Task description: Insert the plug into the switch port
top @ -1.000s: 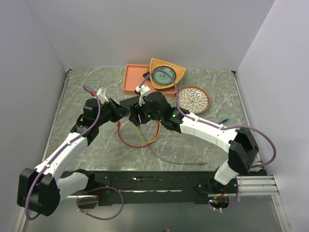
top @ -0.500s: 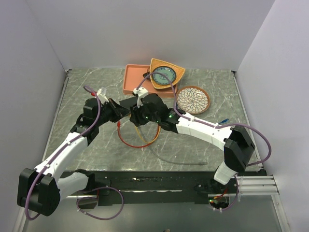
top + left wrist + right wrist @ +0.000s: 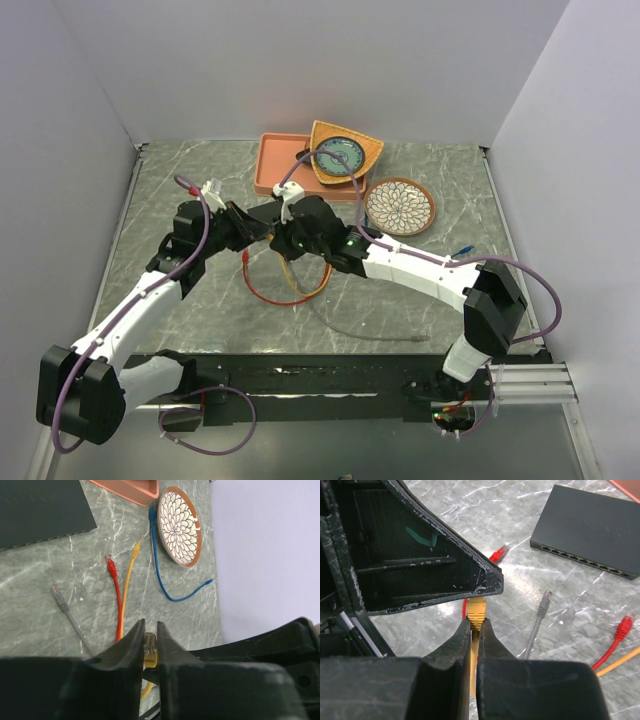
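The yellow plug (image 3: 149,645) hangs above the table, pinched in my right gripper. My left gripper (image 3: 150,627) is opening around its clear tip. My right gripper (image 3: 476,622) is shut on the yellow boot (image 3: 477,609) just behind it, with the cable running back between the fingers. In the top view the two grippers meet at mid-table, left (image 3: 262,230) and right (image 3: 279,241). The switch (image 3: 592,530) is a flat black box with its row of ports facing the right wrist camera. The switch (image 3: 40,510) lies apart from the plug and is largely hidden under the arms from above.
Loose cables lie on the marble: a red plug (image 3: 110,565), a yellow end (image 3: 135,547), a grey plug (image 3: 545,600) and a blue cable (image 3: 160,575). At the back stand a salmon tray (image 3: 275,165), an orange dish (image 3: 343,152) and a floral plate (image 3: 400,205).
My right gripper has shifted slightly left toward the left gripper and closed on the yellow plug's boot. The left gripper has begun to open around the plug.
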{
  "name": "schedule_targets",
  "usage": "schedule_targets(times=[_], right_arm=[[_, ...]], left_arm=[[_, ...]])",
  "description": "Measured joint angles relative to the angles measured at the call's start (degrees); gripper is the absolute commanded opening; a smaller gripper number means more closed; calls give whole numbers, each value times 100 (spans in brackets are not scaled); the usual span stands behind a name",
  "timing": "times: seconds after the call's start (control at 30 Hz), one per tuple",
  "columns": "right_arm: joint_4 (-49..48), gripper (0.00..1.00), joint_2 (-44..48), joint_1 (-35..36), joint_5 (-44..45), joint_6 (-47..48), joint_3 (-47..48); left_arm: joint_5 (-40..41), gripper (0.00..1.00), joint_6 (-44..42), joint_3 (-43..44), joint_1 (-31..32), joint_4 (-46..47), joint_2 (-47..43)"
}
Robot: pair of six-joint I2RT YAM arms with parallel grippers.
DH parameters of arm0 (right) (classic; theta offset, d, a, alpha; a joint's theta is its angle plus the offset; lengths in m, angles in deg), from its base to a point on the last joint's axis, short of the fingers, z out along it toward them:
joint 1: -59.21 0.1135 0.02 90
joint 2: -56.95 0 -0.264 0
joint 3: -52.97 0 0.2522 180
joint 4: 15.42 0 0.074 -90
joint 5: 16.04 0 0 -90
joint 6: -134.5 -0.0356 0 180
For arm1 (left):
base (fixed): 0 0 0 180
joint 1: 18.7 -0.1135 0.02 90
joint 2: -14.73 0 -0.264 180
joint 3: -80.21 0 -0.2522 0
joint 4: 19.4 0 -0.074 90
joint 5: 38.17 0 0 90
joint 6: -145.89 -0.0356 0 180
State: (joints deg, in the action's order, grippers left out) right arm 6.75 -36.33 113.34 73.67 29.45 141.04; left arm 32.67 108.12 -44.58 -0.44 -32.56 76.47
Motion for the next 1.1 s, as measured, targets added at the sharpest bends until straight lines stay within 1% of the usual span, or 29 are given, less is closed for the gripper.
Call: schedule_targets(times=[0.03,0.07,0.13,0.17,0.27,0.37,0.6,0.7,0.9,0.97,1.1], right_arm=[[4,0,0,0,26,20,0],[17,0,0,0,66,55,0],[66,0,2,0,197,129,-7],[83,0,15,0,271,162,-33],[142,0,153,-9,444,249,-275],[267,0,404,-26,568,302,-621],[529,0,1222,-271,780,439,-1178],[621,0,1652,-533,780,452,-1329],[649,0,2461,-1475,614,452,-1692],[713,0,2579,-1661,597,470,-1759],[787,0,2629,-1827,535,531,-1856]], left_arm=[[4,42,-46,26,0,-15,22],[15,61,-98,70,0,-72,52],[63,72,-240,184,0,-175,125],[90,83,-267,280,0,-247,181],[201,91,-468,669,0,-356,424],[363,95,-680,1143,7,-455,741],[798,97,-1252,2194,7,-614,1943],[903,97,-1491,2601,7,-728,2594],[1172,98,-1978,3567,66,-1123,4019],[1349,99,-2166,4009,131,-1272,4540],[1672,99,-2516,4599,306,-1508,5252]])
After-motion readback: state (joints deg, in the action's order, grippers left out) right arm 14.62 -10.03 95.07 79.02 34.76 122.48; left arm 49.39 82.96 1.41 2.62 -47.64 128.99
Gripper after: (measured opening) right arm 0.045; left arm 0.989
